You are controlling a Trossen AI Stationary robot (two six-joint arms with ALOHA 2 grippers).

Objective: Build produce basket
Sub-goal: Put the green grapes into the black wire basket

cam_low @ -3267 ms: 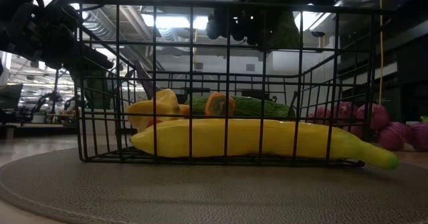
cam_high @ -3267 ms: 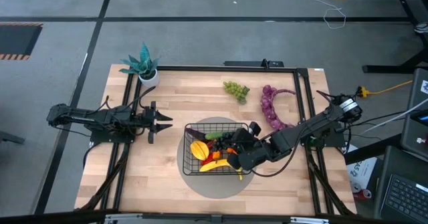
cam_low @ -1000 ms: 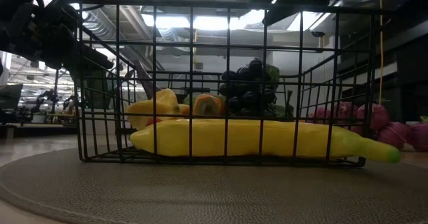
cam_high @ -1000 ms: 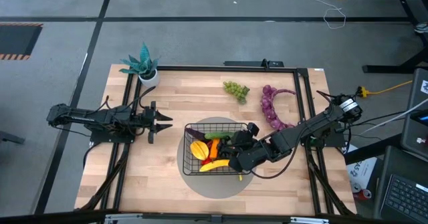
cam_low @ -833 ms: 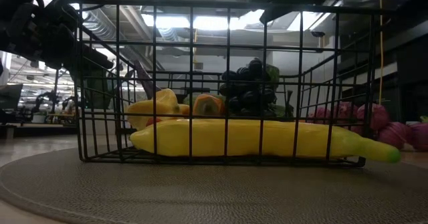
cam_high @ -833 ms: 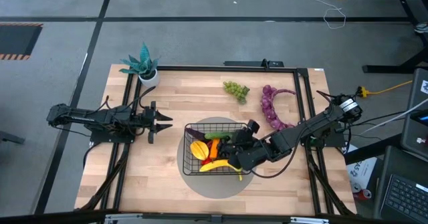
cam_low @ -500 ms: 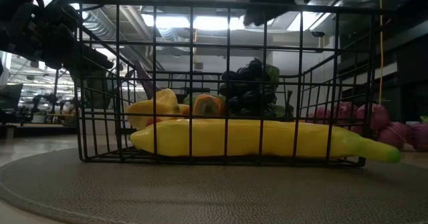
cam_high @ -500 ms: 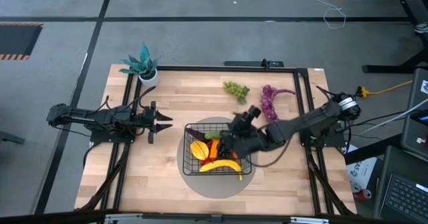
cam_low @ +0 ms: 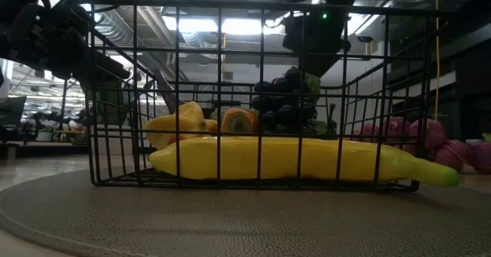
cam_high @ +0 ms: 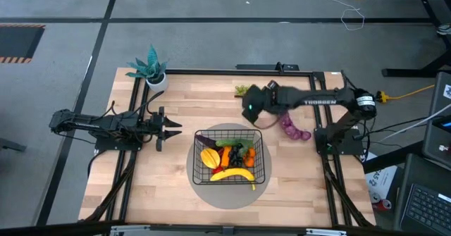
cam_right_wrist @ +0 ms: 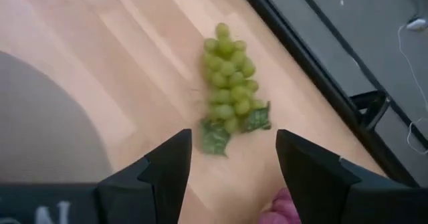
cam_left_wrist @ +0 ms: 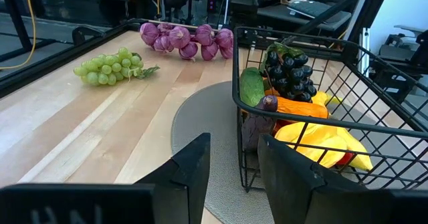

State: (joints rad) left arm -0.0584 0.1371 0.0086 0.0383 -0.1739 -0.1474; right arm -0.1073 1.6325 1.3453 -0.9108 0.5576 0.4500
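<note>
The black wire basket [cam_high: 227,158] stands on a round grey mat [cam_high: 211,187] at mid-table. In it lie a yellow banana [cam_low: 291,157], dark grapes [cam_low: 285,100], orange pieces and a cucumber [cam_left_wrist: 252,87]. Green grapes [cam_right_wrist: 231,77] lie on the wood near the far edge, and purple onions [cam_high: 292,127] lie to their right. My right gripper [cam_high: 252,113] hovers open just short of the green grapes, above the table, its fingers [cam_right_wrist: 160,170] on the near side of the bunch. My left gripper [cam_high: 169,129] waits open, left of the basket.
A teal potted plant [cam_high: 149,68] stands at the table's far left corner. Black rails [cam_high: 320,123] run along the table's sides and far edge. Bare wood lies between the basket and the left gripper and along the near edge.
My right gripper has swung from over the basket's right side toward the far edge, ending beside the green grapes, its fingers now apart. The dark grapes have gone from my right gripper into the basket.
</note>
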